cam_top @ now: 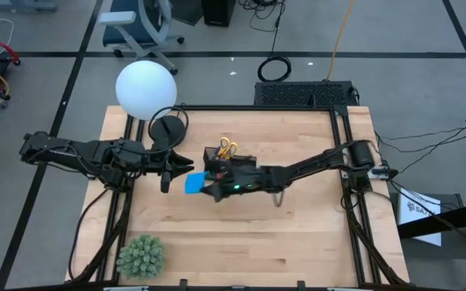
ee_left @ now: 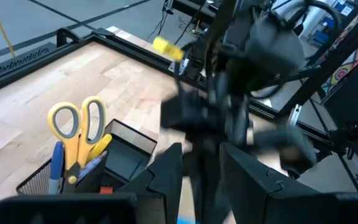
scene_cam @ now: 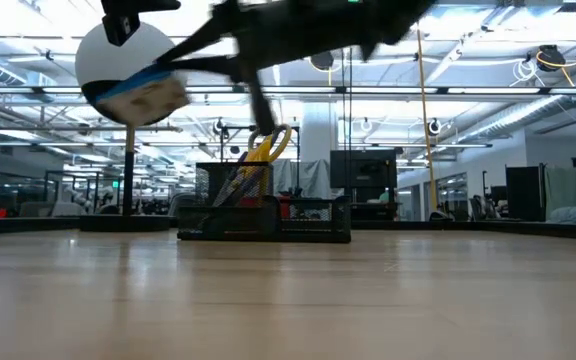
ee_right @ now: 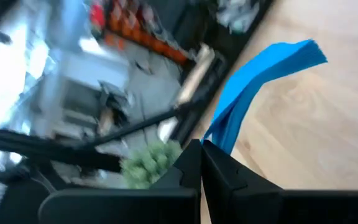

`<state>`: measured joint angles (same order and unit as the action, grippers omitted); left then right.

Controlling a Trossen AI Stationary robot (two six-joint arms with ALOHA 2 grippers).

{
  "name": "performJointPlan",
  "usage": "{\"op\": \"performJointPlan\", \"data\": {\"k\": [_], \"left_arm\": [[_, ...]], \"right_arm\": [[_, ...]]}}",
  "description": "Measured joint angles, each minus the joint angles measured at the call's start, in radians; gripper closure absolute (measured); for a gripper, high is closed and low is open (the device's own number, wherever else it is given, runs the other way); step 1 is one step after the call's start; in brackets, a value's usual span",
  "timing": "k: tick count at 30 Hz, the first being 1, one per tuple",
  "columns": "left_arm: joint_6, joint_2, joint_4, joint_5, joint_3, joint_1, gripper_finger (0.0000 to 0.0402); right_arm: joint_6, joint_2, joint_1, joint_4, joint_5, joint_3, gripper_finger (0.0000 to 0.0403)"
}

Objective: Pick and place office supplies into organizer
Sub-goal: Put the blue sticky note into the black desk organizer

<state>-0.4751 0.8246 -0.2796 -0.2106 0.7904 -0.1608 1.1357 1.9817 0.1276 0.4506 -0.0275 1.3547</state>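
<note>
Holding the blue note pad point(cam_top: 193, 183) above the tabletop point(cam_top: 298, 234), the right gripper point(cam_top: 210, 187) has its fingers pressed together on one edge of the pad; in the right wrist view the pad point(ee_right: 253, 84) bends upward and away from the closed fingertips point(ee_right: 191, 163). In the low view the pad point(scene_cam: 140, 88) hangs well clear of the wood, up in front of the white globe lamp point(scene_cam: 118, 60).

The left gripper point(cam_top: 171, 171) sits just beside the pad on its left, pointing toward it. Its fingers point(ee_left: 166, 174) stand part-way apart, and whether they touch the pad cannot be told.

The black mesh organizer point(cam_top: 226, 160) stands on the tabletop just behind the right gripper. The yellow-handled scissors point(cam_top: 227, 147) stand upright in its taller section, handles up. In the left wrist view a bluish-purple pen point(ee_left: 56, 169) and a yellow pen point(ee_left: 95, 153) lean beside the scissors point(ee_left: 78, 127) in that section, and a small red piece point(ee_left: 106, 190) lies near the lower tray section.

The round black lamp base point(cam_top: 167, 129) sits behind the left gripper. The green spiky plant point(cam_top: 141, 255) stands at the near left corner of the tabletop, well apart from the organizer.
</note>
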Motion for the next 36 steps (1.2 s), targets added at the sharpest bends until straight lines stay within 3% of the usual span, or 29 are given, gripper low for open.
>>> {"op": "performJointPlan", "data": {"k": [6,9,16,36], "left_arm": [[0.0,0.0,-0.001,0.0,0.0,0.0,0.0286],[0.0,0.0,0.0,0.0,-0.001,0.0,0.0286],[0.0,0.0,-0.001,0.0,-0.001,0.0,0.0286],[-0.001,0.0,-0.001,0.0,-0.001,0.0,0.0286]], "right_arm": [[0.029,-0.173,0.0,0.197,-0.058,-0.272,0.0403],[0.029,-0.245,0.001,0.249,-0.062,-0.372,0.0403],[0.032,-0.388,0.012,0.301,-0.186,-0.574,0.0403],[0.083,-0.425,-0.06,0.393,-0.071,-0.767,0.0403]]}}
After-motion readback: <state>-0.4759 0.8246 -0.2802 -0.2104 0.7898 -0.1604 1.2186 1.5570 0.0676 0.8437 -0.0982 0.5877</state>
